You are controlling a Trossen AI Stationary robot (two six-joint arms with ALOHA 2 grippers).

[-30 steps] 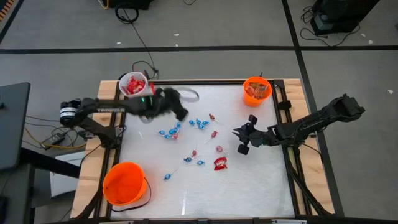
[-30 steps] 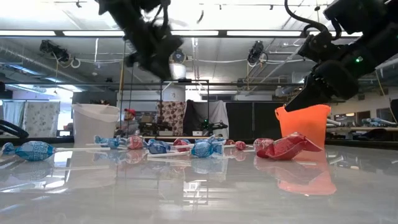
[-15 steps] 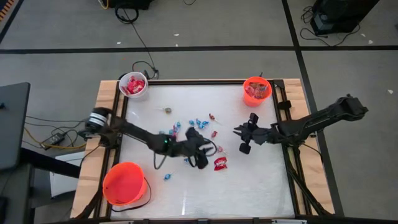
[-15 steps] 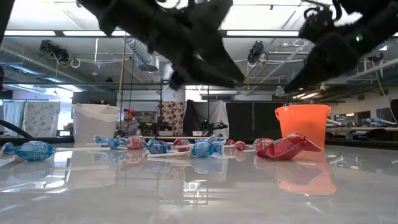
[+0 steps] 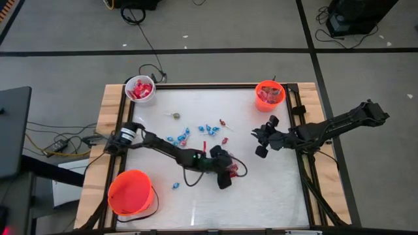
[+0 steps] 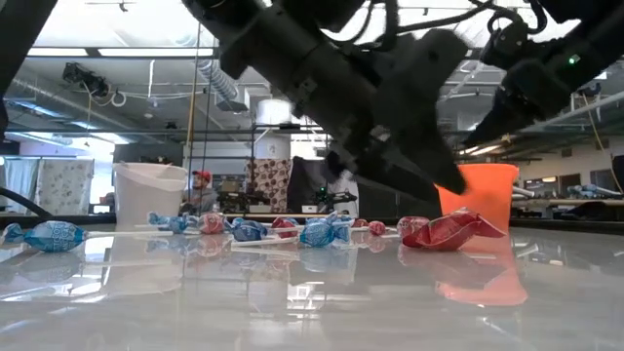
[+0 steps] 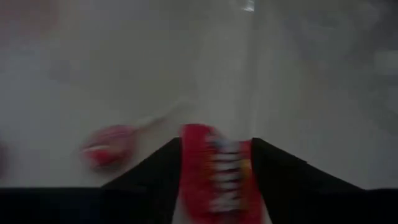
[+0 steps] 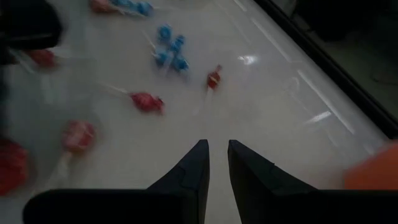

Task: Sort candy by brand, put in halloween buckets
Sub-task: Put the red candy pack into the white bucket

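- While the left gripper (image 5: 225, 171) sits low over the middle of the table (image 5: 274, 196), we see its fingers (image 7: 155, 168) spread apart with a red packet (image 7: 217, 174) lying between them; can't tell if they actually touch it.
- Our right gripper (image 5: 263, 138) hangs above the table's right side, fingers (image 8: 189, 171) nearly together, only a thin gap, nothing in them.
- Loose candy (image 5: 196, 134) is scattered mid-table: blue pieces, red lollipops.
- We've got a white bucket (image 5: 140, 90) with red packets at the far left corner, a small orange bucket (image 5: 270, 95) far right, and a big orange bucket (image 5: 130, 193) near left.
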